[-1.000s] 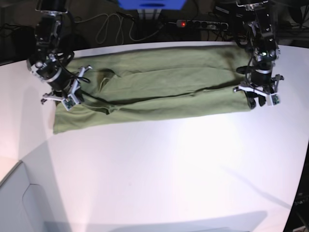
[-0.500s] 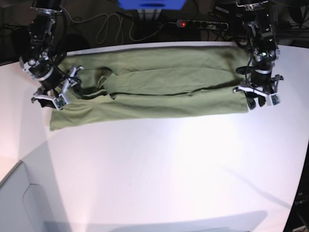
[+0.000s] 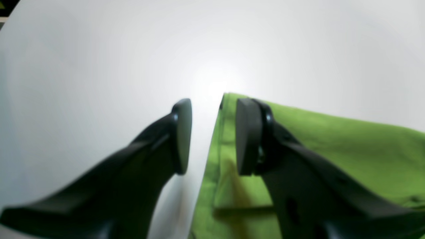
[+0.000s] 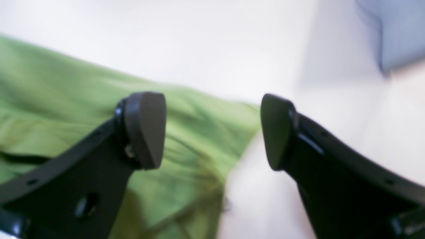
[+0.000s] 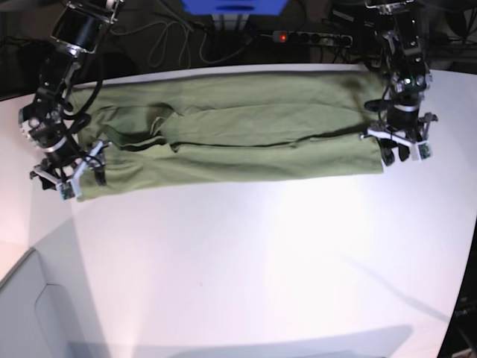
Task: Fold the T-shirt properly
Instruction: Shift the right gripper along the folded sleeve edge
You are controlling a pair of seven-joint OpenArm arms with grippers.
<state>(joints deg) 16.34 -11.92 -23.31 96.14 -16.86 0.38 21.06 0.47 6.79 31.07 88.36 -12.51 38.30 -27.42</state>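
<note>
The olive-green T-shirt point(image 5: 238, 142) lies as a long folded band across the far half of the white table point(image 5: 261, 261). My left gripper point(image 5: 398, 154) hangs open at the shirt's right end. In the left wrist view its jaws point(image 3: 212, 134) straddle the shirt's edge point(image 3: 332, 139), with bare table showing in the gap. My right gripper point(image 5: 69, 179) stands open over the shirt's left near corner. The right wrist view shows that gripper point(image 4: 211, 131) spread wide, one finger over the cloth point(image 4: 66, 86) and the other over bare table.
A power strip point(image 5: 298, 36) with a red light, loose cables point(image 5: 171, 37) and a blue object point(image 5: 235, 6) lie behind the table's far edge. A pale grey surface point(image 5: 22, 313) sits at the lower left.
My right gripper has opened, let go of the shirt and moved left toward the near left corner. The shirt's left end now lies drawn out flatter. The left arm has barely moved.
</note>
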